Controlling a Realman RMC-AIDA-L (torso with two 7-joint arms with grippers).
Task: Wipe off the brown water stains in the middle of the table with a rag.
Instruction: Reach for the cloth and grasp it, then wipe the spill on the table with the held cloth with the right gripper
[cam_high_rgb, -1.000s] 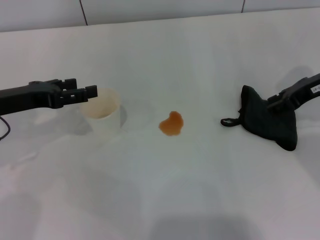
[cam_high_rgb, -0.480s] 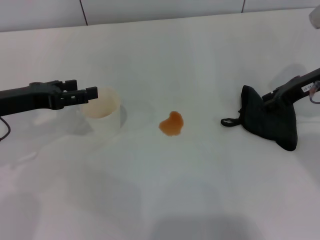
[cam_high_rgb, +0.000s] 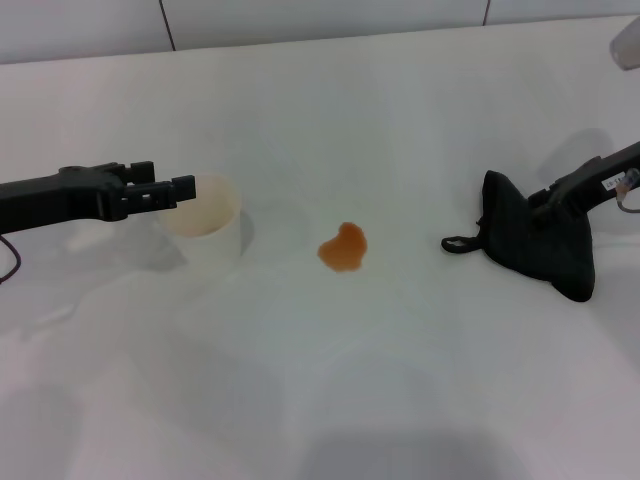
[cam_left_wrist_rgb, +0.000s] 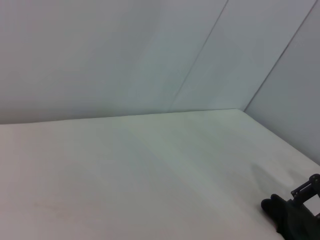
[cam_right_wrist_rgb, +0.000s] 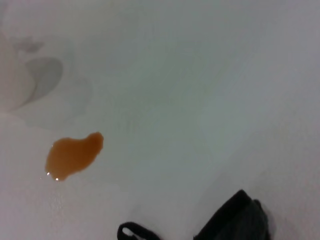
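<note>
Step in hand looks like picking up the rag (cam_high_rgb: 538, 248), a dark crumpled cloth with a small loop, lying on the right of the bench (cam_high_rgb: 400, 120): the right gripper (cam_high_rgb: 548, 203) sits at its far-right edge, fingers part open, and should pinch a thick fold rather than the loop so the cloth drags flat. Left gripper (cam_high_rgb: 165, 187) hovers at the white cup (cam_high_rgb: 205, 230) rim on the left, fingers parted, holding nothing. The brown water stains (cam_high_rgb: 343, 247) are one small lobed orange-brown translucent puddle mid-bench, between cup and rag, well apart from the rag.
</note>
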